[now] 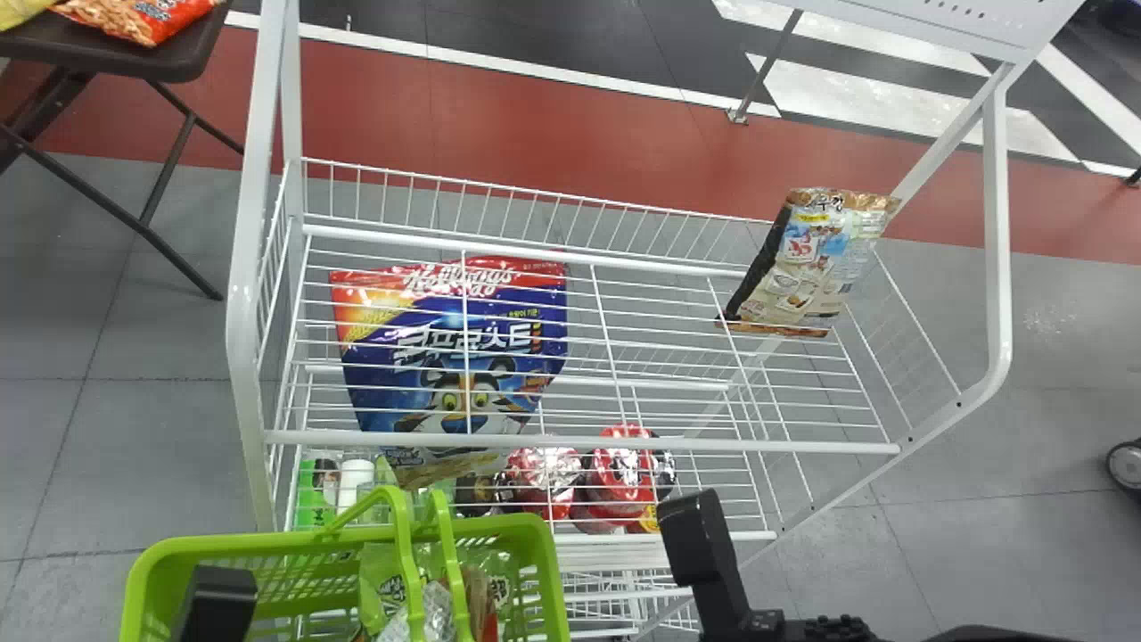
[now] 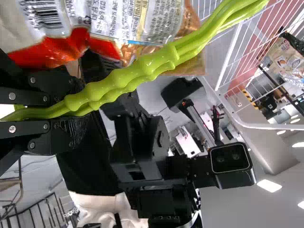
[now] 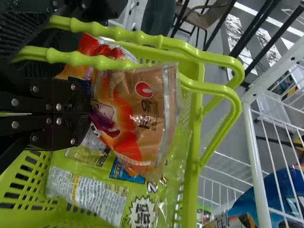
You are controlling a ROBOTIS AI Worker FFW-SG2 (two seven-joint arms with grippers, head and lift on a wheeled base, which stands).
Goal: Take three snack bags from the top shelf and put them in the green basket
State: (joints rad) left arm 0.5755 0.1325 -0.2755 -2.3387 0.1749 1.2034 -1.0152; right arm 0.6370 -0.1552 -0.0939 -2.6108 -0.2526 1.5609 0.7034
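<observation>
Green plastic handles (image 2: 128,78), two of them, run together into the fingers of my left gripper (image 2: 54,113), closed around them, I judge to steady the basket (image 1: 535,535) and stop it tipping as things go in. It sits at the lower left of the head view, right in front of the rack (image 1: 241,312), probably so that each bag has only a short way to travel. My right gripper (image 3: 85,111) has its fingers pinched on one orange-and-brown snack bag (image 3: 154,114), which is over the basket, between handles and rim, well placed to drop onto what lies beneath. Under it I count at least two more packets, a white printed one (image 3: 85,194) and a green one (image 3: 152,204); the overlap hides the exact number. One black-and-tan bag (image 1: 802,263) leans at the right end of the top shelf, in the upper right of the head view, propped, it seems, by the wire side. One blue pouch (image 1: 455,357) lies below that shelf's wires, near the middle left, beside two red round packs (image 1: 624,473).
</observation>
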